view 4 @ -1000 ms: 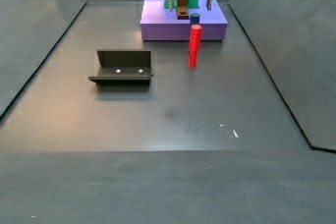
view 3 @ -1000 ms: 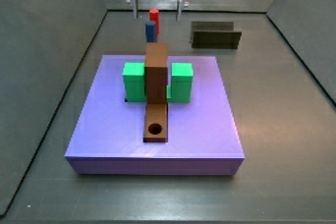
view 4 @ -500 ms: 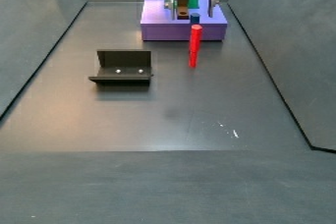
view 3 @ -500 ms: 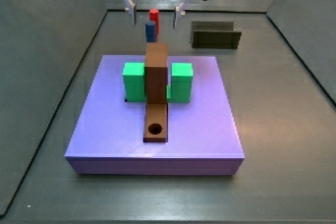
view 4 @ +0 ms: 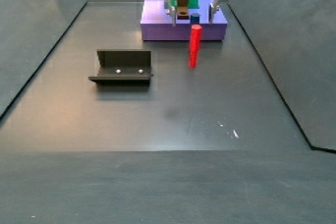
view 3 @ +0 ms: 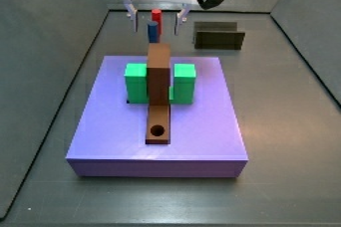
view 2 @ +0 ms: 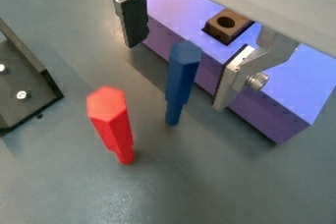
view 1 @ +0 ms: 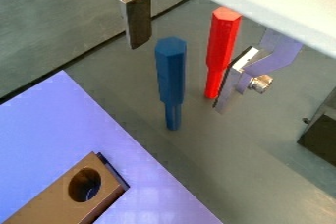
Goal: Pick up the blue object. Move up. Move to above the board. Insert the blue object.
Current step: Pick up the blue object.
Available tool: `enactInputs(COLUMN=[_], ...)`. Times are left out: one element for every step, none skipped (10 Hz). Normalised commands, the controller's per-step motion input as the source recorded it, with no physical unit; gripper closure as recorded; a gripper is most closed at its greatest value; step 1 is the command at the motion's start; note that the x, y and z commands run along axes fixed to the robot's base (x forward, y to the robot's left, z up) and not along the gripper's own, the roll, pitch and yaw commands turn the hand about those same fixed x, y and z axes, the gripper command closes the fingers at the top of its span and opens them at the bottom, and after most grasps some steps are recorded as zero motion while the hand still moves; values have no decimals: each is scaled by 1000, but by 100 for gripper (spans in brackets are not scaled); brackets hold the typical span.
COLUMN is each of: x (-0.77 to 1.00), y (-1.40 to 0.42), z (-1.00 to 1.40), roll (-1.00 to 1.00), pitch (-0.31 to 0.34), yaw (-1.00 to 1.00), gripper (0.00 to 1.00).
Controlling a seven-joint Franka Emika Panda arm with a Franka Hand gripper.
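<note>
My tool (view 2: pixel 178 56) hangs open over the blue object (view 2: pixel 179 83), fingers (view 2: pixel 130 17) either side, not touching. The peg stands upright on the worktop (view 4: pixel 171 100), just beyond the purple slab (view 3: pixel 200 136) carrying the board (view 3: pixel 159 92). Nothing grasped yet: pick, lift, carry and insertion into the hole (view 3: pixel 159 130) all remain.

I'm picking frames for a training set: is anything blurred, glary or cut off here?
Both wrist views are sharp: the blue peg stands between the open gripper fingers. Both side views are small and soft; there the gripper is cropped by the frame. No glare, only faint shadows.
</note>
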Motion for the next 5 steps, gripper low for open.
enactInputs(x=[-23,-46,-63,-54,-100], y=[0,-14,-17,0,-6], z=[-169,-111,-100,-91,-74], roll=[0,0,0,0,24], pitch=[0,0,-63,-51,-34], yaw=[-9,-94,-6,-40,-60], gripper=[0,0,0,0,0])
